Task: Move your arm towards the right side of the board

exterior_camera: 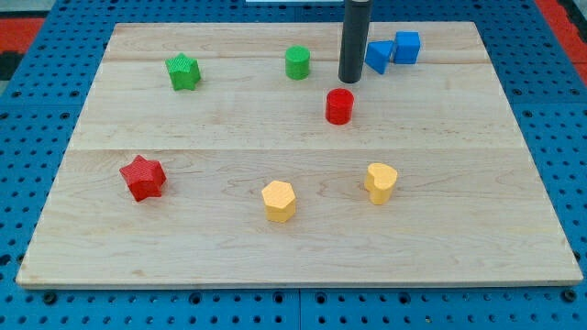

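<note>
Eight blocks sit on the wooden board (477,211): two green, two blue, two red, two yellow. My tip (349,81), a bare rod without jaws, rests near the view's top, between the green cylinder (297,62) and a blue block (378,56), behind the red cylinder (339,106).

Pale, smooth, matt wooden board (477,211) with visible grain, laid on blue perforated sheet (559,119). Matt dark rod (354,41). Ridged sides are shown on the red star (142,177).

My tip (350,80) just behind red cylinder (339,106).
</note>
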Motion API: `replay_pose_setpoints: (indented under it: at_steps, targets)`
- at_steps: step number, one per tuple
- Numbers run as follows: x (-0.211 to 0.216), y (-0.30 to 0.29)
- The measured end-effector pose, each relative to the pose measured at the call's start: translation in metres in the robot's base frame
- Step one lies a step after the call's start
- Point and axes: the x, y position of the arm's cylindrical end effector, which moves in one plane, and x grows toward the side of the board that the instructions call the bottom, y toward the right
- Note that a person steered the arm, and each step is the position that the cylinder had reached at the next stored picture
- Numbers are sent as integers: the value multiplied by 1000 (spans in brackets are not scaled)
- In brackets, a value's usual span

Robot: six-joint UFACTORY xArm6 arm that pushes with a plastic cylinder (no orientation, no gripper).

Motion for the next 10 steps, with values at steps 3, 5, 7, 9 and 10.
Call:
replay_pose_setpoints:
  at_steps: [3, 5, 7, 9, 10]
  targets:
    - [26, 23]
    - [44, 39]
    - [44, 58]
    - [40, 61]
    - [37, 66]
